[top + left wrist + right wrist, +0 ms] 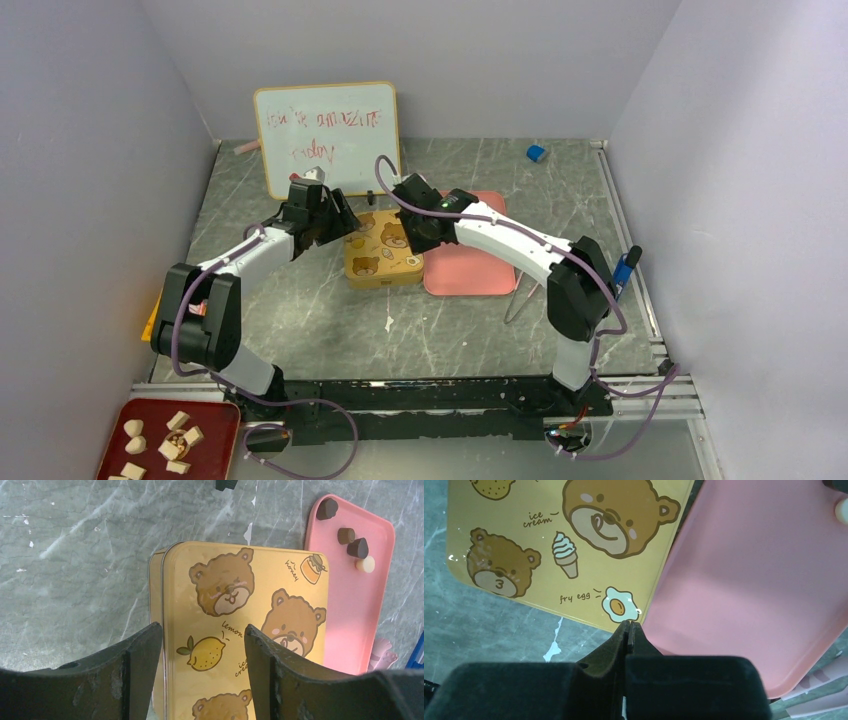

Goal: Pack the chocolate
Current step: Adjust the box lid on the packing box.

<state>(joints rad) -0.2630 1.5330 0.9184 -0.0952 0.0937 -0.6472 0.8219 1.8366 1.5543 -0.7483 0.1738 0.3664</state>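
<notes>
Glossy printed tin (549, 545), matt pink tray (749, 590), marbled tabletop (75, 555)

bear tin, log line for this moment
bear tin: lid on | chocolates: on pink tray | left gripper: open above tin | right gripper: shut near tin corner

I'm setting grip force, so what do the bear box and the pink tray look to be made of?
Bear box: probably thin printed metal, a tin; glossy, with small glints at its edge and a lid seam down one side. Pink tray: likely moulded plastic; smooth, even colour, low sheen, rounded raised rim.
</notes>
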